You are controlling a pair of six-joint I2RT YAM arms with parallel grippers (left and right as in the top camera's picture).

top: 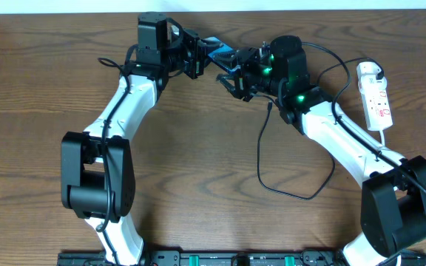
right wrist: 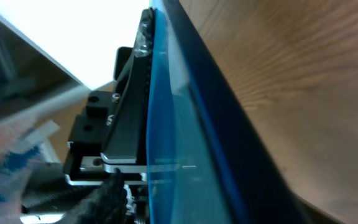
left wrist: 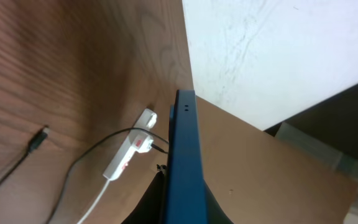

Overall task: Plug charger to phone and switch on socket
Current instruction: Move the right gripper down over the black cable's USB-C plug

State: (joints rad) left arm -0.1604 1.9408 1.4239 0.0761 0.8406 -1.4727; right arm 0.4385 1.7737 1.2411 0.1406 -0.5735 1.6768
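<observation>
The phone (top: pixel 217 52) is lifted off the table at the back centre, its cyan screen showing. My left gripper (top: pixel 200 58) is shut on it; in the left wrist view its blue edge (left wrist: pixel 185 155) stands between my fingers. My right gripper (top: pixel 231 72) is right against the phone's other side. In the right wrist view the phone (right wrist: pixel 185 124) runs between my fingers, with its edge against the finger on the left. The charger's black connector tip (top: pixel 271 106) lies loose on the table, also in the left wrist view (left wrist: pixel 39 139). Its cable (top: pixel 294 196) loops towards the white socket (top: pixel 376 96).
The socket also shows in the left wrist view (left wrist: pixel 129 152), with its white cord running off. The charger's white plug (top: pixel 368 71) sits at the strip's far end. The table's back edge (top: pixel 272 13) is just behind the phone.
</observation>
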